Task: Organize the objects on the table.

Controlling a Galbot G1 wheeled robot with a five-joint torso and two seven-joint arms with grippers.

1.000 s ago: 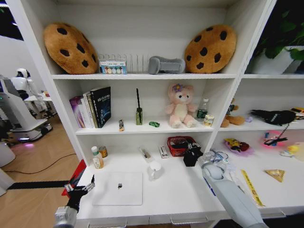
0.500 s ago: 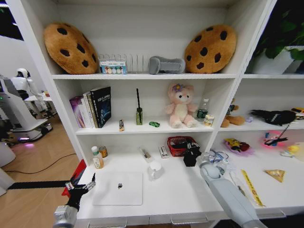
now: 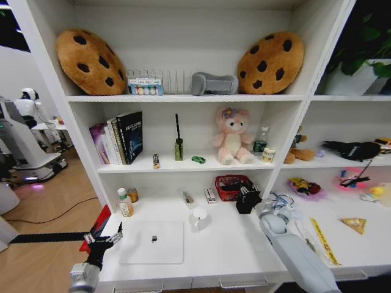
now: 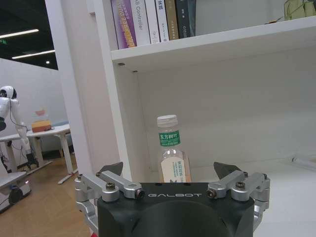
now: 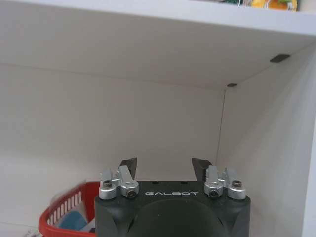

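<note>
basket (image 3: 231,187) beside open right pincer (image 3: 247,199).

Black GALBOT-marked claw (image 4: 170,174), silver screwed finger brackets, grey arms.

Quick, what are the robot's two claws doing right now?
Left gripper: open, holding nothing, at the white desk's left edge.
Right gripper: open, empty, beside the red basket.

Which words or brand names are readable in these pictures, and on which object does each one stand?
"GALBOT": on the left gripper body.
"GALBOT": on the right gripper body.
"Controller": on a white book spine on the shelf.
Bottle label: green Chinese characters, too small to read surely.
Other book spines: too blurred.
</note>
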